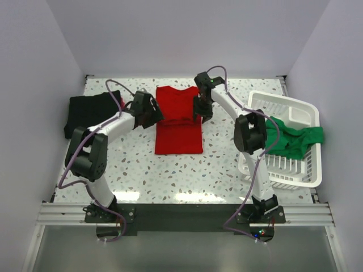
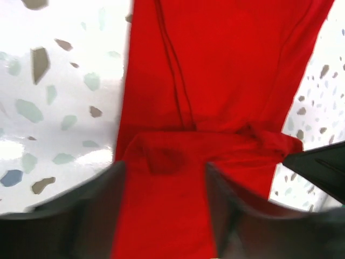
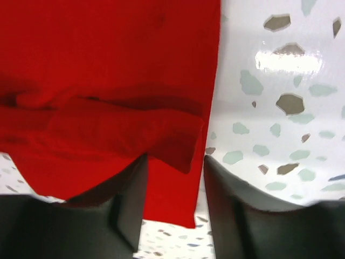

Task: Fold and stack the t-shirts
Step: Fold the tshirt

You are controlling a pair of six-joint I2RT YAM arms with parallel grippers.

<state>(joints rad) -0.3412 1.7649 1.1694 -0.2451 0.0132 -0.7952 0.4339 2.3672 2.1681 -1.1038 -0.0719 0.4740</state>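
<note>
Left gripper point(image 2: 164, 183): jaws part-open. The folded-over edge of the bright red cloth t-shirt point(image 1: 178, 127) lies between and ahead of them.

Right gripper point(image 3: 175, 172): narrower gap, with the shirt's doubled side edge between the fingers.

The shirt rests on a white speckled table point(image 1: 170, 170). A black cloth t-shirt point(image 1: 91, 110) lies outboard of the left jaws. A green cloth t-shirt point(image 1: 295, 139) drapes over a white slatted plastic basket point(image 1: 283, 170), outboard of the right jaws. The walls are plain and pale.

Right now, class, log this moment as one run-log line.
red t-shirt: part-folded, centre; left tool: open at left edge; right tool: open at right edge; black t-shirt: left; green t-shirt: draped over basket
</note>
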